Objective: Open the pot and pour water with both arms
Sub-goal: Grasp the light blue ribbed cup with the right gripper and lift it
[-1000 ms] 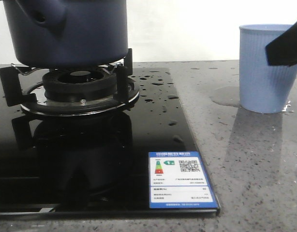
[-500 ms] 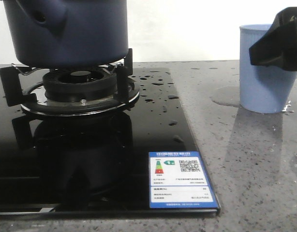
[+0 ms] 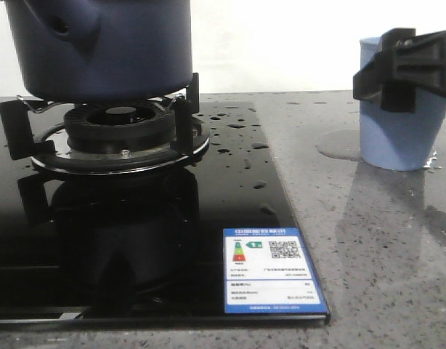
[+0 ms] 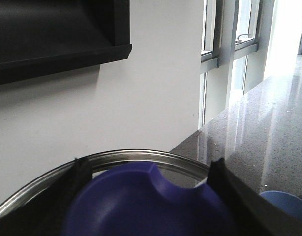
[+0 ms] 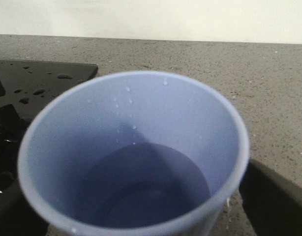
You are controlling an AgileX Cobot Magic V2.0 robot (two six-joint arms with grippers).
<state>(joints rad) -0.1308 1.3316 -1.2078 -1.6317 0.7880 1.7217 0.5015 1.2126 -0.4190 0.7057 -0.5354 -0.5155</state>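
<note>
The dark navy pot [image 3: 99, 51] stands on the gas burner [image 3: 121, 131] at the far left, its top cut off by the frame. My left gripper [image 4: 147, 196] is shut on the blue knob [image 4: 141, 206] of a metal-rimmed lid [image 4: 141, 156]; it does not show in the front view. My right gripper [image 3: 401, 69] is open, its jaws straddling the pale blue ribbed cup [image 3: 404, 131] near the rim. The cup [image 5: 136, 123] holds water [image 5: 146, 196]. Drops of water [image 3: 237, 127] lie on the black hob, and a thin puddle [image 3: 339, 145] lies beside the cup.
The black glass hob [image 3: 172, 240] with a blue-and-white label [image 3: 272, 269] fills the left and middle. Grey speckled counter [image 3: 383, 254] lies to the right. A white wall is behind. The left wrist view shows a window [image 4: 229, 54] and a dark shelf [image 4: 57, 34].
My right gripper has moved left from the frame's edge and now straddles the cup. The pot and the cup have not moved.
</note>
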